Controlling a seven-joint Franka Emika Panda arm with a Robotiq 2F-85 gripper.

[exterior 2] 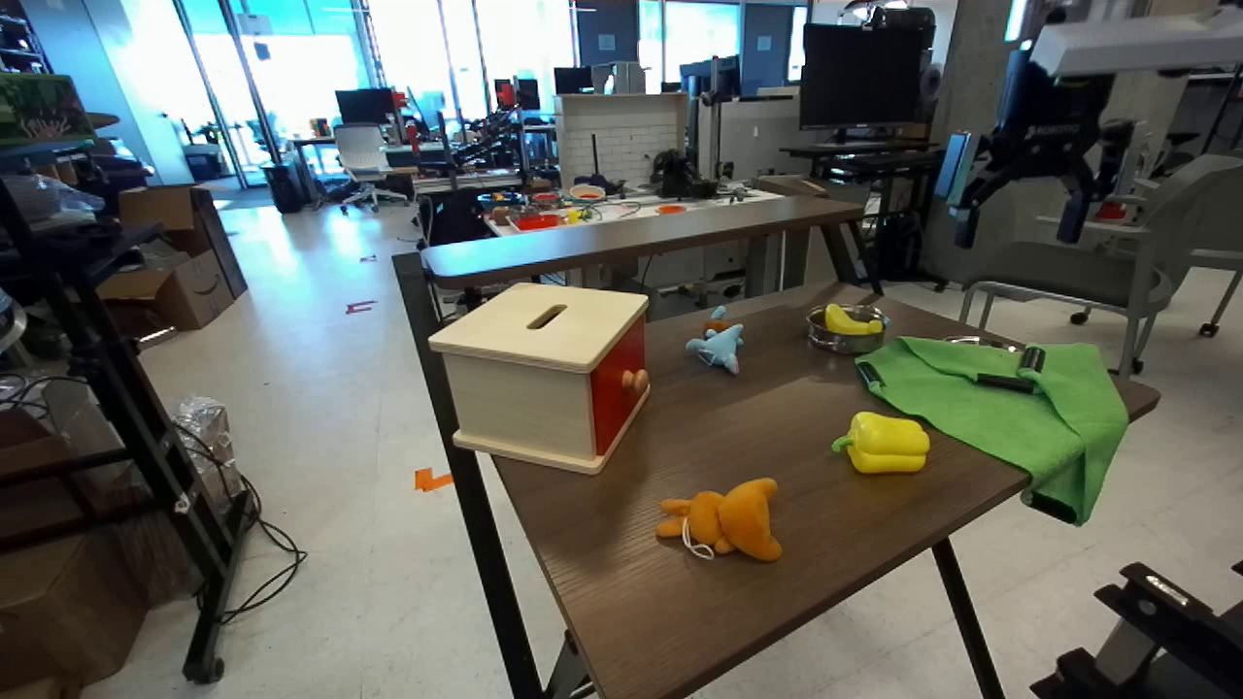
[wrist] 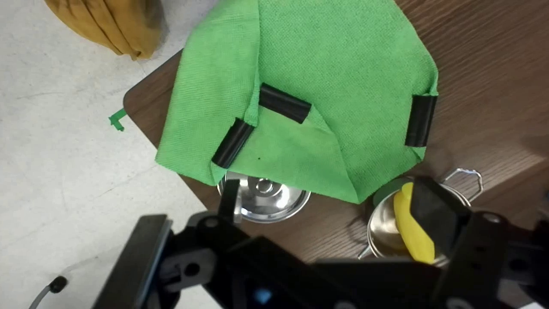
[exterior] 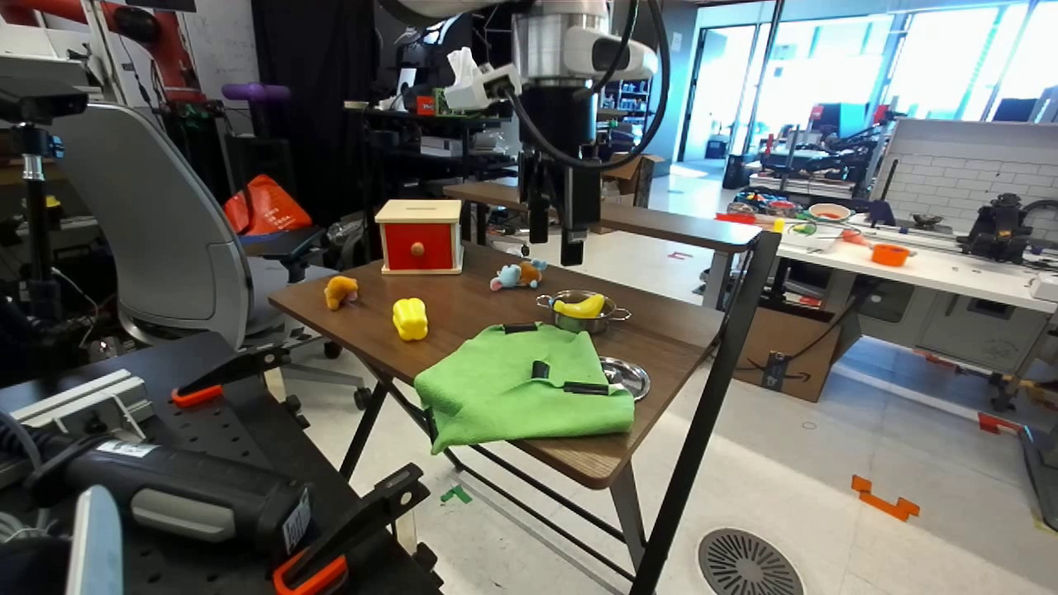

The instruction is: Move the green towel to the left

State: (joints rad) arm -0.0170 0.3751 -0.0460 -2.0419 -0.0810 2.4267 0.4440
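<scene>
green towel [exterior: 496,392]: rumpled, overhanging an edge of the desk [exterior 2: 767,422] | gripper [exterior 2: 1018,226]: spread, empty, raised clear | done: apparently nothing | remaining: probably grasp, leftward shift, release

Windows [exterior: 942,58] at back pour in daylight, blown out white in both exterior views; black curtain [exterior: 314,91] lies in deep shade. Bluish sheen on raised shelf [exterior 2: 641,239]. Wrist view: glare on metal lid [wrist: 274,202]; gripper fingers [wrist: 435,216] dark, slightly blurred.

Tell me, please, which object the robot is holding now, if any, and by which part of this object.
Nothing is held. The jaws stand apart with only air between them, and the green towel lies below on the table.
</scene>
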